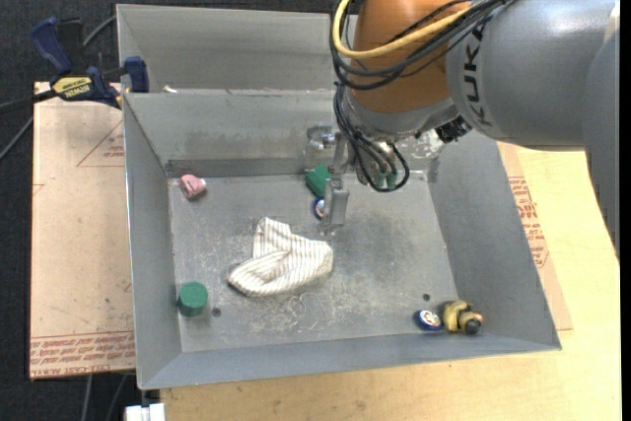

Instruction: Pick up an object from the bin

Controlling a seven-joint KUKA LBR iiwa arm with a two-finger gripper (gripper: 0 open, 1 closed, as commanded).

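Small green thing [317, 180] is lying toward the far side of the bin [148, 242] floor, a little past the middle. We are seeing it just beside the gripper [333, 218], on its left in the camera view.

Starting at the near wall, we are finding a little yellow figure [461, 318] in the near right corner, with a small blue and white round piece [428, 318] just beside it. Over in the near left corner a green cylinder [192, 298] is sitting well apart from everything else.

Farther in, around the middle of the floor, a white striped cloth [281, 263] is lying crumpled in a loose heap. Beyond its far edge the gripper is hanging low over the floor, pointing down. A tiny blue and red thing [320, 208] is sitting right against its left side. We are not able to tell whether the gripper is wide or narrow, nor whether it is gripping anything.

Off toward the far left corner, a pink thing [191, 185] is resting by itself. Above the gripper, the orange cover [404, 25] on the wrist, looped with yellow and black cables [343, 20], is hiding part of the far wall. The grey arm [552, 44] is extending in from the right.
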